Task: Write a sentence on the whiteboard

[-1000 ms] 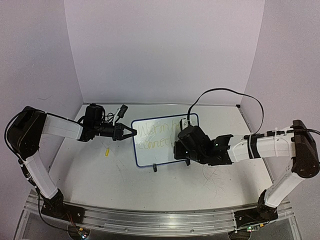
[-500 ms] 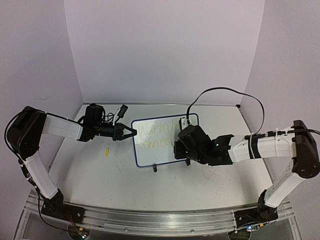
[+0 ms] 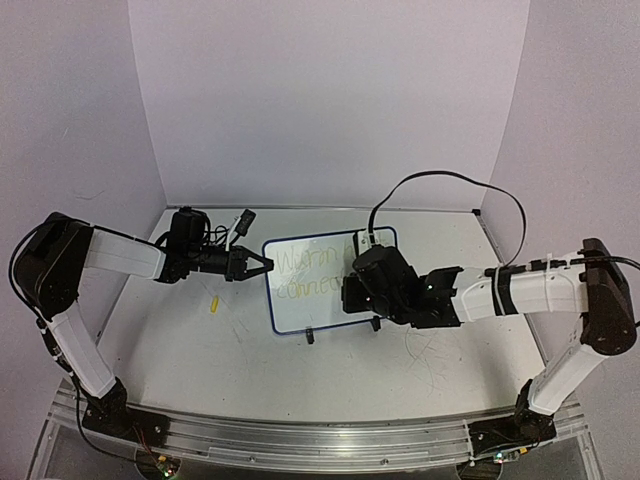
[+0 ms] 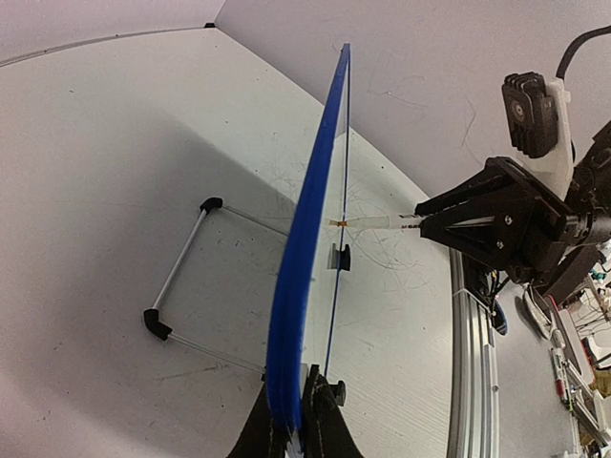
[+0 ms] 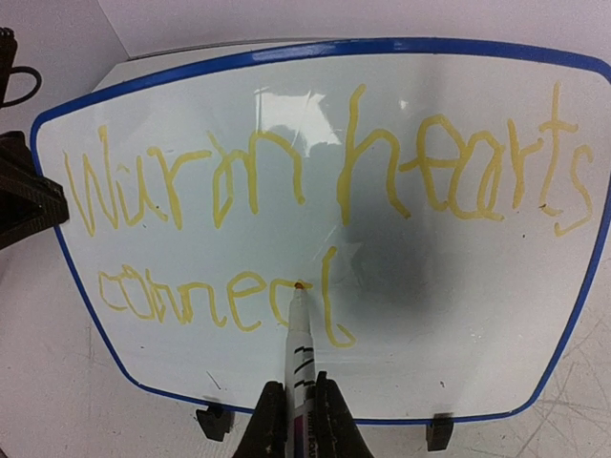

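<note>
The sentence (image 5: pixel 350 162) sat unfinished on the whiteboard (image 5: pixel 449 305), straight ahead of my right gripper (image 5: pixel 298 405). That gripper pinched the marker (image 5: pixel 299 334), tip at the last letters. My left gripper (image 4: pixel 298 420) clamped the board's edge, I judged to steady it.

A robotics lab test cell. Plain pale panels (image 3: pixel 330 100) close in a white, scratch-marked bench (image 3: pixel 250 350) behind the left tool (image 3: pixel 262 264) and the right tool (image 5: pixel 292 405) and out to each one's side. The left arm (image 3: pixel 120 255) and right arm (image 3: pixel 535 290) are bolted to an aluminium rail (image 3: pixel 300 437) on the open edge. A black cable (image 3: pixel 450 180) loops above the right tool, and loose wires and gear (image 4: pixel 573 324) lie off the bench edge beyond it
</note>
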